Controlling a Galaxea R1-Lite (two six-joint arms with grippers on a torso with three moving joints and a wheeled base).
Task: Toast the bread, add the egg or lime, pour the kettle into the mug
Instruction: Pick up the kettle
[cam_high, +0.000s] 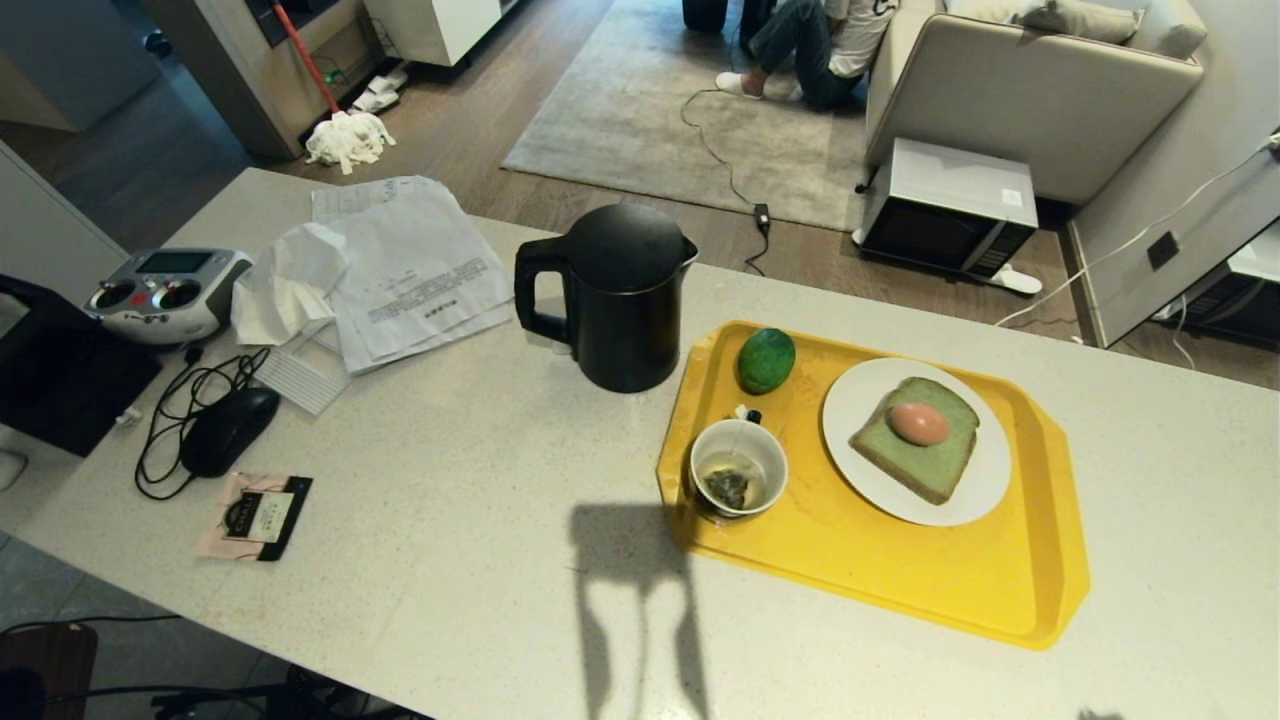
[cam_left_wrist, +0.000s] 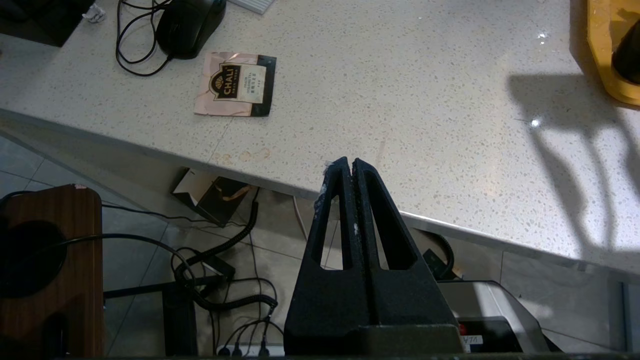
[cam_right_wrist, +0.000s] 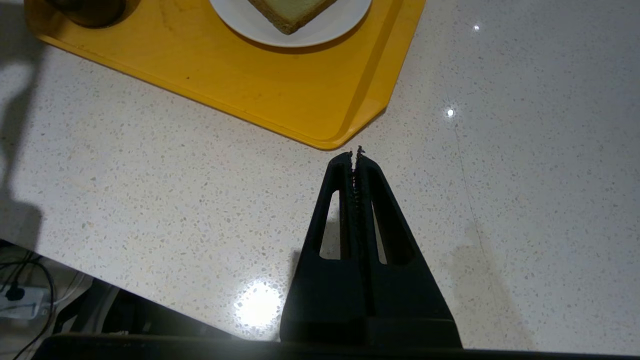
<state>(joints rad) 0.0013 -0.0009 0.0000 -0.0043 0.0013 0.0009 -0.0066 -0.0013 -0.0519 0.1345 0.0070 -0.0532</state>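
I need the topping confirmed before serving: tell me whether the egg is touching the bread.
Touching. The head view shows the egg resting directly on top of the bread on the white plate, with no gap between them.

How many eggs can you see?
1. The egg lies on top of the bread on the white plate, on the yellow tray. None other shows; more could be hidden.

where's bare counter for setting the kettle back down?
Widest bare patch: counter between the tea packet and the yellow tray, in front of the kettle. More lies right of the tray. Crowded: papers, controller and mouse on the left; the tray holds mug, lime, plate.
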